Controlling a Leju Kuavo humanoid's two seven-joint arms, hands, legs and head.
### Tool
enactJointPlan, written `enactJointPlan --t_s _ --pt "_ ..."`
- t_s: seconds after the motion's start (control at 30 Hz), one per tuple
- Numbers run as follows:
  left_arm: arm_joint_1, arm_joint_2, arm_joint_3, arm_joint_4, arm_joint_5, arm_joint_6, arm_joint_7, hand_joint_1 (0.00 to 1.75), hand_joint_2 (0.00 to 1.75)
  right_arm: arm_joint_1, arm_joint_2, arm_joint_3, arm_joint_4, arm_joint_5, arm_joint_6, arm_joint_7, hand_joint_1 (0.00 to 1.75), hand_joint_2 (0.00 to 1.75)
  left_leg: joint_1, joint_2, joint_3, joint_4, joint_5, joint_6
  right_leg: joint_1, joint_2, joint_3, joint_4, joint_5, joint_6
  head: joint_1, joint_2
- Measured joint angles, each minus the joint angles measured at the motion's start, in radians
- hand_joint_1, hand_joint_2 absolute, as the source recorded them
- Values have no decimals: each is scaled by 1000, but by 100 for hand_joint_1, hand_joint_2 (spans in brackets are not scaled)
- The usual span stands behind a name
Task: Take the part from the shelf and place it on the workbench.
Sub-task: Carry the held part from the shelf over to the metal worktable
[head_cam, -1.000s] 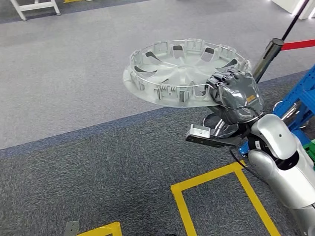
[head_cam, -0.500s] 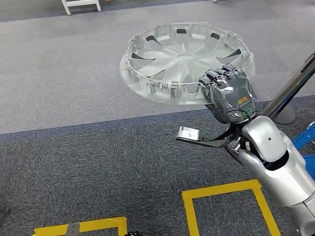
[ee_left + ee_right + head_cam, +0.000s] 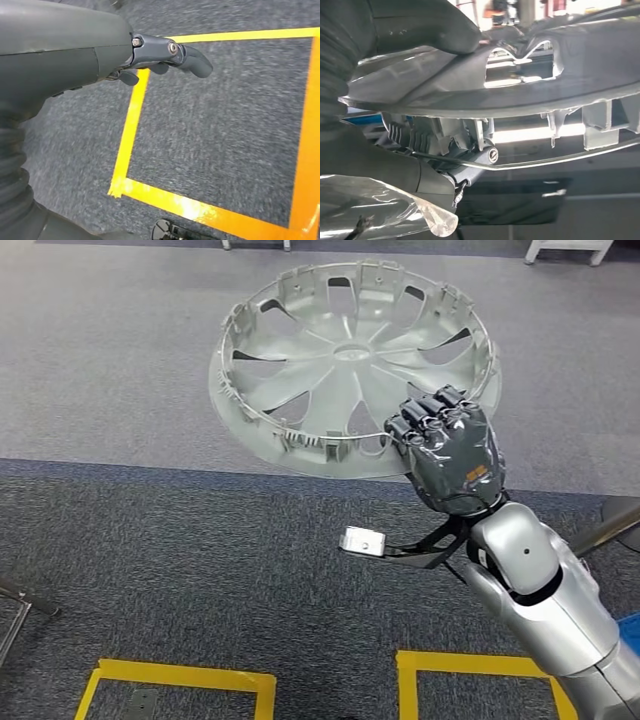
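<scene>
Head view: silver wheel cover (image 3: pixel 355 365) carried flat over grey carpet (image 3: pixel 151 570), reaching well beyond the right hand (image 3: pixel 451 452) | right hand clamps its near rim, fingers curled over the edge | left hand (image 3: pixel 113 55) hangs beside yellow floor tape (image 3: pixel 130 130), fingers extended, holding nothing | Risk: one-sided rim grip may let the cover tip and slip.

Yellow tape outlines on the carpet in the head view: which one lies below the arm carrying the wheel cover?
The right-hand outline. The right hand, gripping the wheel cover by its rim, has its silver forearm crossing that outline's far corner; the left-hand outline has no part of that arm over it.
</scene>
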Motion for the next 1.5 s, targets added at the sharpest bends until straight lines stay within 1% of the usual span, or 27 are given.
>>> enactJointPlan --t_s 0.07,0.1,0.2,0.27,0.33,0.4,0.47,0.5,0.53,0.57,0.63,0.7,0.73,0.77,0.8,0.87,0.93,0.97,1.0,1.03,1.1,1.17,1.23,1.3,1.37,1.43,1.5 --pt "0 0 0 0 -2 0 1 0 175 0 0 4 -1 5 -1 -5 175 175 2 -25 4 5 -5 -3 -2 8 31 -97 75 -1 0 0" --pt "0 0 0 0 -3 0 1 0 175 -1 0 6 -1 5 -1 -7 175 175 3 -35 4 8 -8 -7 -5 26 53 -151 103 -2 0 0" --pt "-2 2 0 0 -3 0 1 0 175 -7 3 14 -4 6 0 -14 175 175 8 -66 -9 21 -13 -22 -10 77 97 -236 119 -3 0 0" --pt "1 3 0 0 -4 0 1 0 175 -11 8 19 -6 6 0 -17 175 175 13 -85 -15 20 -11 -33 -7 64 104 -241 116 -9 0 0" --pt "4 4 0 0 -4 0 1 0 175 -14 12 21 -7 7 0 -18 175 175 9 -47 -24 41 -25 -43 -7 37 116 -251 116 -21 -5 0" --pt "1 4 0 0 -4 0 1 0 175 -18 13 23 -8 10 0 -18 175 175 8 21 -67 135 -72 -52 -5 7 128 -257 112 -33 -11 0" --pt "-1 3 0 0 -6 0 2 0 175 -22 14 29 -8 19 -1 -21 175 175 14 44 -130 260 -117 -58 -2 -23 134 -258 107 -38 -12 0" --pt "-1 3 0 0 -6 0 3 0 175 -23 16 33 -8 23 -2 -22 175 175 17 46 -148 290 -119 -60 -1 -38 137 -258 103 -38 -12 0" --pt "0 3 0 0 -8 0 4 0 175 -25 17 37 -7 26 -2 -23 175 175 19 47 -146 282 -101 -61 -1 -50 141 -258 100 -37 -13 0" --pt "0 3 0 0 -9 0 5 0 175 -26 19 41 -7 28 -3 -24 175 175 21 52 -126 237 -71 -61 -1 -62 145 -258 97 -35 -13 0" --pt "-1 3 -1 0 -12 0 6 0 175 -32 21 48 -7 31 -4 -24 175 175 15 91 -60 105 -11 -58 1 -84 155 -258 88 -27 -13 0" --pt "-4 2 -2 0 -14 -1 7 0 175 -40 23 51 -7 33 -7 -24 175 175 4 126 -24 29 5 -48 6 -103 162 -257 80 -17 -13 0" --pt "-5 2 -2 0 -14 -1 7 0 175 -44 23 52 -6 33 -8 -25 175 175 -2 126 -23 24 -1 -42 8 -113 164 -258 77 -12 -13 0" --pt "-5 2 -2 0 -14 -1 7 0 175 -46 25 55 -6 33 -10 -26 175 175 -2 115 -23 20 -1 -35 7 -124 169 -260 74 -6 -13 0" --pt "-4 2 -2 0 -14 -1 7 0 175 -48 26 58 -6 33 -10 -27 175 175 -2 103 -20 17 -1 -28 5 -121 171 -259 68 -1 -12 0" --pt "-5 3 -2 0 -15 -1 7 0 175 -51 28 61 -5 33 -12 -27 175 175 3 79 -13 10 1 -14 0 -73 152 -214 36 6 -9 0" --pt "-8 3 -2 0 -16 0 7 0 175 -52 28 63 -3 33 -12 -27 175 175 6 55 -11 9 1 -4 -2 -17 83 -88 -18 5 -4 0" --pt "-9 2 -2 0 -16 0 8 0 175 -51 28 64 -2 33 -12 -27 175 175 5 41 -10 9 0 -2 -1 -7 41 -20 -38 5 -3 0" --pt "-9 1 -3 0 -16 0 8 0 175 -51 28 66 -2 33 -12 -28 175 175 5 27 -9 9 -1 -1 0 -3 10 26 -43 4 -3 0" --pt "-9 0 -3 0 -16 0 8 0 175 -51 28 67 -1 33 -13 -28 175 175 4 11 -8 10 -1 -1 0 -1 -5 33 -27 3 -3 0" --pt "-8 -2 -3 0 -16 0 9 0 175 -52 28 67 -1 33 -13 -28 175 175 5 -21 -4 11 -3 -2 0 12 24 -65 53 -3 -3 0" --pt "-8 -4 -3 0 -16 -1 10 0 175 -55 27 67 0 33 -13 -28 175 175 5 -49 -5 15 -6 -9 -4 55 79 -196 111 -9 -3 0" --pt "-6 -4 -3 0 -16 -1 10 0 175 -58 27 67 2 33 -13 -29 175 175 9 -72 -12 18 -5 -20 -4 77 107 -247 117 -11 -4 0" --pt "-1 -3 -3 0 -16 -1 10 0 175 -60 27 67 2 33 -13 -28 175 175 13 -89 -16 16 -3 -32 -4 56 116 -255 118 -14 -3 0" --pt "1 -3 -3 0 -17 -1 12 0 175 -60 27 67 3 33 -13 -27 175 175 10 -53 -31 48 -26 -42 -7 30 126 -264 119 -25 -10 0" --pt "0 -4 -3 0 -20 -2 14 0 175 -59 27 66 4 32 -13 -24 175 175 9 15 -81 157 -82 -52 -5 1 134 -268 116 -34 -18 0" --pt "0 -5 -3 0 -23 -3 15 0 175 -58 27 67 5 31 -13 -21 175 175 16 43 -137 272 -120 -60 -3 -28 138 -268 111 -36 -19 0"
